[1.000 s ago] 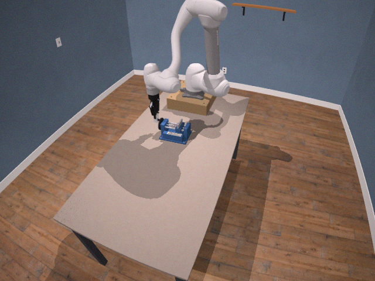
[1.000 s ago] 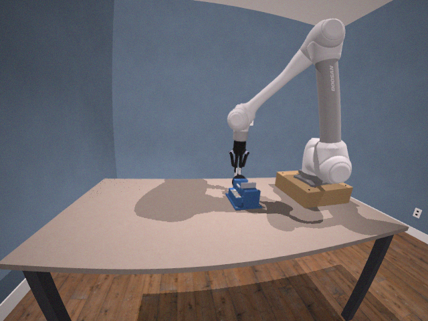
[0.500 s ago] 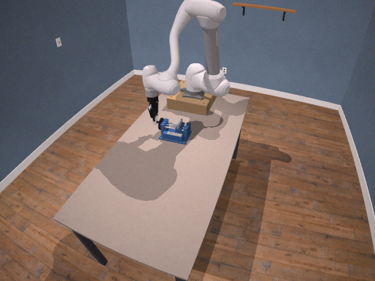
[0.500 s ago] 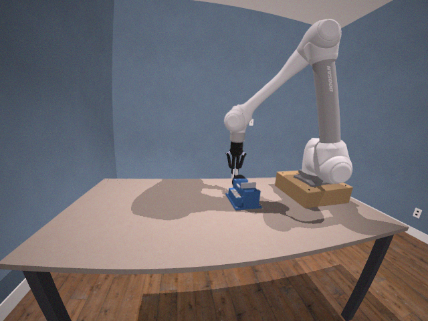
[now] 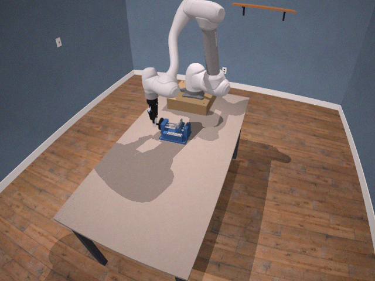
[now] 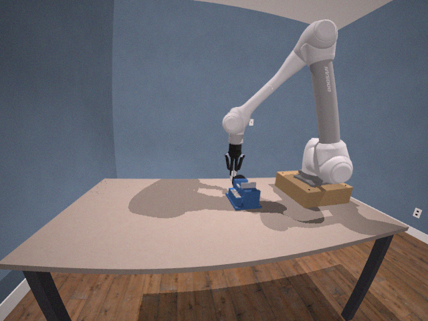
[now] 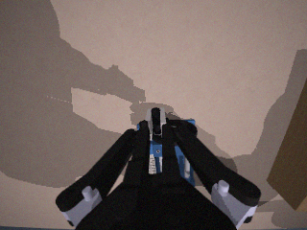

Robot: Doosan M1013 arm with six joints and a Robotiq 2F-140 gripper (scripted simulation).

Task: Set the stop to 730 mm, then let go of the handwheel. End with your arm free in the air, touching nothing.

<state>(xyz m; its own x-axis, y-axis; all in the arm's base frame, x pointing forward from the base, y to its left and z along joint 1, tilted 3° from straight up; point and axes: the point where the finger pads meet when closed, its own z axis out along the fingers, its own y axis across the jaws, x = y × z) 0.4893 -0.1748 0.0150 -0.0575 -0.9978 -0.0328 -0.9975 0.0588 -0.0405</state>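
A small blue stop fixture (image 5: pixel 174 130) sits on the table near the arm's base, with steel rails and a grey stop block (image 5: pixel 181 123) on top. It also shows in the exterior view (image 6: pixel 243 194). A black handwheel (image 5: pixel 160 121) is at its left end. My gripper (image 5: pixel 154 122) points down at that end and is shut on the handwheel's handle. In the wrist view my fingers are pinched on the small grey handle (image 7: pixel 155 118), with the blue fixture (image 7: pixel 182 158) mostly hidden behind them. I cannot read the scale.
The arm stands on a wooden block (image 5: pixel 191 102) at the far end of the table, just behind the fixture. The table (image 5: pixel 163 178) stretches long toward the front. A wall shelf (image 5: pixel 263 7) hangs high at the back.
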